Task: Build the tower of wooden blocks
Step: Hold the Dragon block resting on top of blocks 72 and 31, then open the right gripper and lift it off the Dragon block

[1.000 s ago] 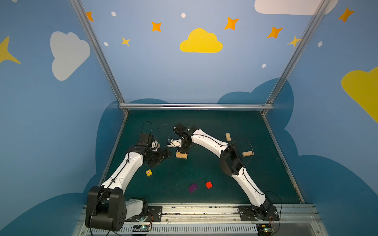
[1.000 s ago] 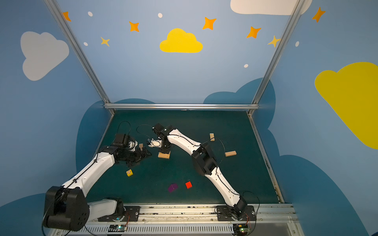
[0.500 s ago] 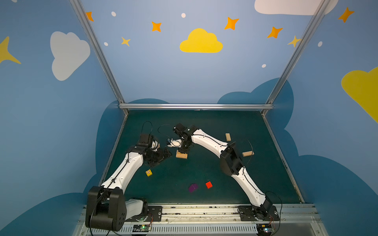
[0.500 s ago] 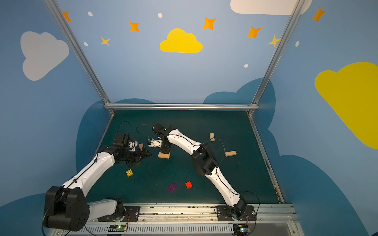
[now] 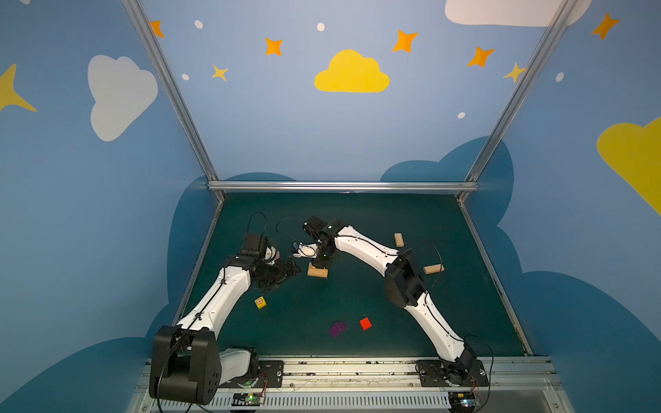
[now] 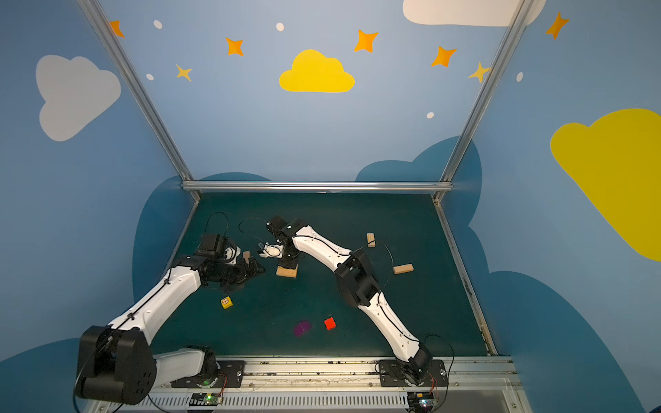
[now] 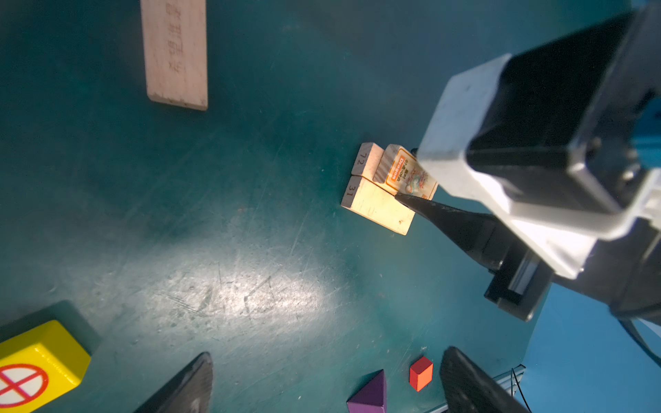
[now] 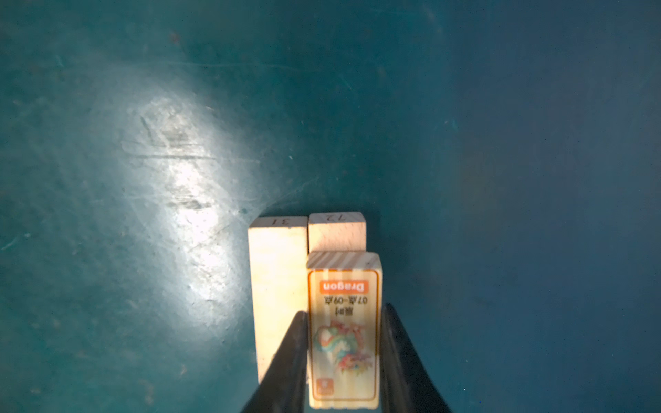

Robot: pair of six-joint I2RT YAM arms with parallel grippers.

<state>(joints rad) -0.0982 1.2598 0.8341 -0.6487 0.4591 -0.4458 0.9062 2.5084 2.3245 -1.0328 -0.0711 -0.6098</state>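
Two pale planks, one marked 31 (image 8: 277, 279) and one marked 72 (image 8: 337, 232), lie side by side on the green mat as the tower's base (image 5: 317, 272). The orange-printed plank (image 8: 343, 321) lies on top of them, over the 72 one. My right gripper (image 8: 345, 309) reaches straight down, its fingers hugging the printed plank's long sides. My left gripper (image 7: 327, 352) hovers open to the left of the stack (image 6: 287, 271), with nothing between its fingers.
Near the front lie a yellow cube (image 5: 260, 302), a purple block (image 5: 337, 329) and a red cube (image 5: 365, 323). Two loose planks (image 5: 398, 240) (image 5: 433, 269) rest on the right. Another plank (image 6: 246, 255) lies by the left wrist. Metal rails edge the mat.
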